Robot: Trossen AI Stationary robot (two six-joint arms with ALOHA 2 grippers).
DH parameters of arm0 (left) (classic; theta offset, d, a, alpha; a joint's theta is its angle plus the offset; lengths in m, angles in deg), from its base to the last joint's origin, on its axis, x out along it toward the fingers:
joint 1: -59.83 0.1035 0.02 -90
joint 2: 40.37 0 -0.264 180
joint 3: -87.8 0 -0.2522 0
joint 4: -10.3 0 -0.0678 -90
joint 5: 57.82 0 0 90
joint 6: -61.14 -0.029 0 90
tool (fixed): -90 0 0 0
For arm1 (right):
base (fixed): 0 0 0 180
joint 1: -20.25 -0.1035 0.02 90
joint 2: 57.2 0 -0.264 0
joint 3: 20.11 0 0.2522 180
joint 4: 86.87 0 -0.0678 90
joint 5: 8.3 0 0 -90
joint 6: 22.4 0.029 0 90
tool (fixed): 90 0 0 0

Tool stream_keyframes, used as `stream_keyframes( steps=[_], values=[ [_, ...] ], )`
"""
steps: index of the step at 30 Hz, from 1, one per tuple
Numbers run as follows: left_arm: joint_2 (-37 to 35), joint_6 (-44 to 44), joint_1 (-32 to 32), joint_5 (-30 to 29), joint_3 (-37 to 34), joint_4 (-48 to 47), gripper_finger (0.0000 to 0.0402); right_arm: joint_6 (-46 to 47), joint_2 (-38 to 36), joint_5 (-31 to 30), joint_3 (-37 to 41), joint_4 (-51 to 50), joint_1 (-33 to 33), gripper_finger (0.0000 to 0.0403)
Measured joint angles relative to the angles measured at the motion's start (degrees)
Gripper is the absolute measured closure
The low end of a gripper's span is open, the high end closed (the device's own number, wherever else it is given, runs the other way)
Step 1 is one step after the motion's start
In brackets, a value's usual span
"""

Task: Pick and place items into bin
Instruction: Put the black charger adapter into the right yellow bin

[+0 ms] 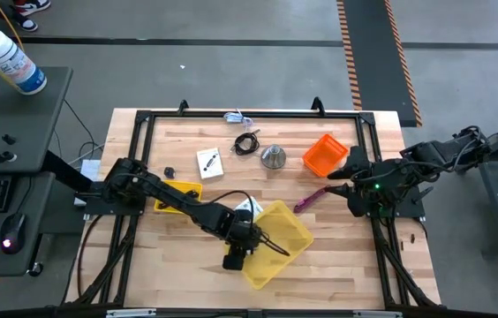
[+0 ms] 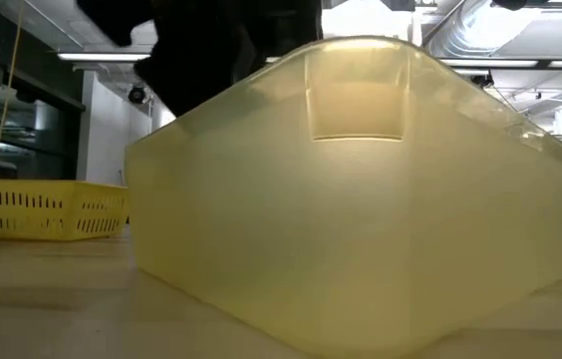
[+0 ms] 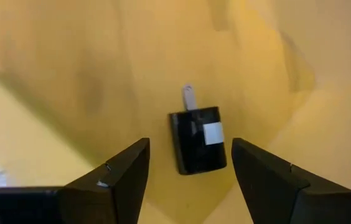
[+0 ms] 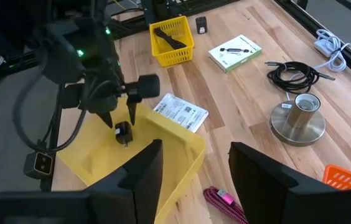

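My left gripper [image 3: 188, 163] is open, pointing down into the yellow bin [image 1: 286, 231]. A small black block with a white sticker and a metal prong [image 3: 198, 140] sits below and between its fingers, apart from them; it also shows in the right wrist view [image 4: 122, 133]. My right gripper [image 4: 194, 168] is open and waits at the table's right, above the purple braided USB cable. On the table lie the white printed label card [image 4: 182, 111], the white card with black mark [image 1: 209, 163], the coiled black cable [image 1: 246, 143] and a black clip [image 1: 169, 172].
A silver cone-shaped piece [image 1: 273, 157] stands near the far middle, with an orange bin [image 1: 324, 155] to its right. A small yellow basket [image 1: 178, 194] sits under the left arm. A white cable [image 1: 236, 117] lies at the far edge. The yellow bin [image 2: 361, 199] fills the low view.
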State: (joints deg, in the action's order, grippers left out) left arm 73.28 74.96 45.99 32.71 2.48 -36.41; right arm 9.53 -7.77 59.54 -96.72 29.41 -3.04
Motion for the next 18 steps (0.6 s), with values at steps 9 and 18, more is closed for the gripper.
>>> stream_keyframes(
  steps=[9, 18],
  values=[
    [-0.2, 6.4, 1.1, -11.9, 13.9, -20.8, 0.0186, -0.4, 0.0, -1.5, 0.0, 0.0, 0.0, 0.0226],
    [-0.2, 35.0, 10.6, -10.2, 16.0, -41.4, 0.0186, -0.4, 0.0, -3.0, 0.0, 0.0, 0.0, 0.0224]
  ],
)
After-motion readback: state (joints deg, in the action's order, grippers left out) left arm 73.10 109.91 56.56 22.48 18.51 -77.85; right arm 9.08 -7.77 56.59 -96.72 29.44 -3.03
